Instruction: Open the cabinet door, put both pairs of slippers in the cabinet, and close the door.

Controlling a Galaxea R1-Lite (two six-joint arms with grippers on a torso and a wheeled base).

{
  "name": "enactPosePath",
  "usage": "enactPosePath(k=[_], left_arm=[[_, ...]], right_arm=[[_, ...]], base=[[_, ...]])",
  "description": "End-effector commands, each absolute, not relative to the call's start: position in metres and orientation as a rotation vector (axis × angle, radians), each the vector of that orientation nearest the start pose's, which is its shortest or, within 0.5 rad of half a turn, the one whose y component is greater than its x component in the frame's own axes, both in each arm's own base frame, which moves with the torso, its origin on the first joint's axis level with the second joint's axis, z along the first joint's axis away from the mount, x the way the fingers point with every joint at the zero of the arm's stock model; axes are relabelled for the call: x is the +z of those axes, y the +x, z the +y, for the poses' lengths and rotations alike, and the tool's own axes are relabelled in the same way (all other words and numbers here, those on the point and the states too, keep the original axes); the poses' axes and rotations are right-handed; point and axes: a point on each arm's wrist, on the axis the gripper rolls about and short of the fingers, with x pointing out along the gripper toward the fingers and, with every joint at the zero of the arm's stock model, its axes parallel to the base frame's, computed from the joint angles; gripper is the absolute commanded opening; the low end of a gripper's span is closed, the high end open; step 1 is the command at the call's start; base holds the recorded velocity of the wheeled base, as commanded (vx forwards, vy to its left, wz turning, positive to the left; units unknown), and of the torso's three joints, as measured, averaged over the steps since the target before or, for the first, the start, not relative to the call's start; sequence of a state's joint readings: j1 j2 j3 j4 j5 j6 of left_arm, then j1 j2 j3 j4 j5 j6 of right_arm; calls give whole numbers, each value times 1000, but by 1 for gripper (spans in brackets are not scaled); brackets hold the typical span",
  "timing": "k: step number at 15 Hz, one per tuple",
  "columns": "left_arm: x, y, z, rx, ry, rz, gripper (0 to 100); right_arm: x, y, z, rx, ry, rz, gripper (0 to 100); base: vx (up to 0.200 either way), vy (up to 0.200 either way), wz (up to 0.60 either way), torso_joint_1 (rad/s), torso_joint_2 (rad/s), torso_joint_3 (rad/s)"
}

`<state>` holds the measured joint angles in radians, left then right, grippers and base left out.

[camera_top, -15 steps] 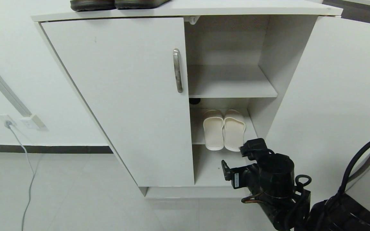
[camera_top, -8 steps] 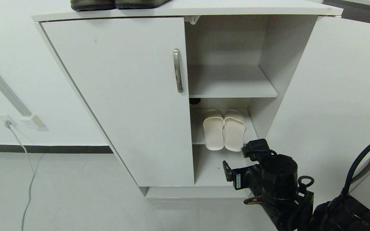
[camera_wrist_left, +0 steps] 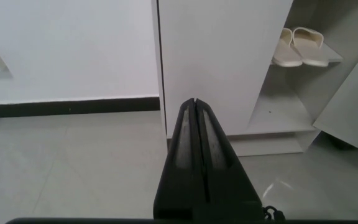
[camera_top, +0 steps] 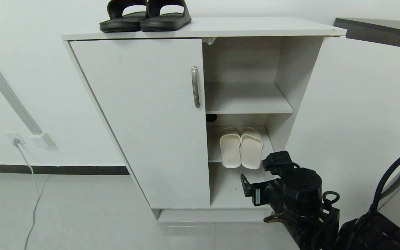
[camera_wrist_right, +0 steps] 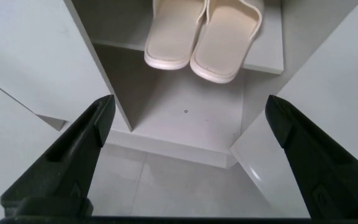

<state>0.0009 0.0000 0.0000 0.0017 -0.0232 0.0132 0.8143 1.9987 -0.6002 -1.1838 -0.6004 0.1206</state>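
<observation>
Resting atop the cabinet (camera_top: 255, 26), the black slippers (camera_top: 145, 17) sit high above the wide-open right gripper (camera_top: 258, 172); the left gripper (camera_wrist_left: 194, 107) is pressed closed.

Nothing you could have read here, no legible words, numbers or signs, one small white sticker (camera_top: 256, 198) sat on the side of the right arm (camera_top: 299, 192) near its wrist, print too small for you to make out.

My head camera: high, forward-down on cabinet (camera_top: 134, 121) front. Left wrist camera: low, farther back. Right wrist camera: close at open side. All share white slippers (camera_top: 241, 147).
</observation>
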Motion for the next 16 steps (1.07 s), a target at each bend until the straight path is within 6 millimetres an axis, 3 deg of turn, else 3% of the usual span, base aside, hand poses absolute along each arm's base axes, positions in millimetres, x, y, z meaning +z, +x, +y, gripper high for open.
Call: enactPosePath(k=[1, 9, 16], left_arm=[[75, -23, -1, -21, 12, 3, 0], [75, -23, -1, -20, 9, 3, 0], [75, -23, 0, -18, 9, 3, 0]], right_arm=[[92, 233, 228, 203, -21, 178, 100], [85, 234, 230, 202, -33, 194, 100], [85, 234, 229, 203, -27, 187, 100]], base=[[0, 0, 0, 0, 0, 0], [0, 0, 0, 0, 0, 0], [0, 200, 0, 1, 4, 4]])
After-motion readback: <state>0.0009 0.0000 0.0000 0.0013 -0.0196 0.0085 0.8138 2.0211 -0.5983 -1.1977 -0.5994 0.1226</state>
